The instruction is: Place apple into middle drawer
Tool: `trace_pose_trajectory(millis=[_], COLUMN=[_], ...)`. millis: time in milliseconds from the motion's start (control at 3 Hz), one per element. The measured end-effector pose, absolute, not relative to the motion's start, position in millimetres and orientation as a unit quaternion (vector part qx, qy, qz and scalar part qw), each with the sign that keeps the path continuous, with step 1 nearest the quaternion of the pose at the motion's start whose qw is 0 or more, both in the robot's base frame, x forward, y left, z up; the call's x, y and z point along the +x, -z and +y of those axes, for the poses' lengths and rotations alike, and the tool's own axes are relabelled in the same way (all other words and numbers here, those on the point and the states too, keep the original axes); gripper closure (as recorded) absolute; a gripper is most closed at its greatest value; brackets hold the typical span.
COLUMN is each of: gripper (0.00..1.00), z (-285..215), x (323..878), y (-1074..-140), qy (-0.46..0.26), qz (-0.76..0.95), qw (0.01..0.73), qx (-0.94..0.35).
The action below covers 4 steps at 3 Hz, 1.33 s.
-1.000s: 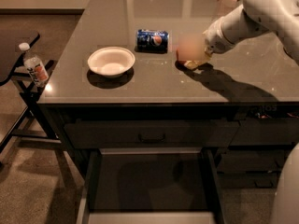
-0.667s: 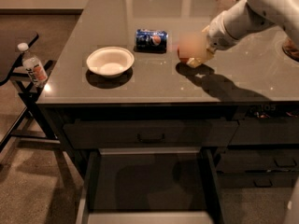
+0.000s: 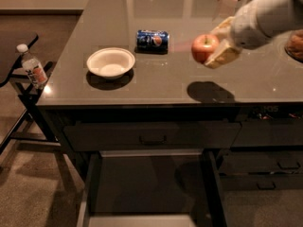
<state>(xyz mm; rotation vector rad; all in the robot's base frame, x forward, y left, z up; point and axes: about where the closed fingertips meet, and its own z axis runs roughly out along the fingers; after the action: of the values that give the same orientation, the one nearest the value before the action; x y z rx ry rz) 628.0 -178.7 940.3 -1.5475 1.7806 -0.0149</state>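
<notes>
Apple (image 3: 203, 48) hangs above the desk (image 3: 142, 86), clamped in the claw (image 3: 215, 45), whose pale fingers (image 3: 222, 56) hide its right side. Below, the middle drawer (image 3: 91, 188) stands open, its front partly cut off at the view's bottom edge.

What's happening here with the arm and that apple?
The robot's gripper holds the apple in the air above the table, near a soda can lying on its side and a white bowl. The middle drawer below stands pulled open, and the apple is not yet in it.
</notes>
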Motion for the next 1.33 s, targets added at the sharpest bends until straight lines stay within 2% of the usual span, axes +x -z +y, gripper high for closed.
trace_pose_trajectory(millis=[667,1333], gripper=[1.00,1.00], z=[-222.3,-229.4], x=[521.3,437.1], y=[-952.0,-892.3], qy=[0.042,0.023], qz=[0.691,0.715], qw=[0.403,0.379], qx=[-0.598,-0.587])
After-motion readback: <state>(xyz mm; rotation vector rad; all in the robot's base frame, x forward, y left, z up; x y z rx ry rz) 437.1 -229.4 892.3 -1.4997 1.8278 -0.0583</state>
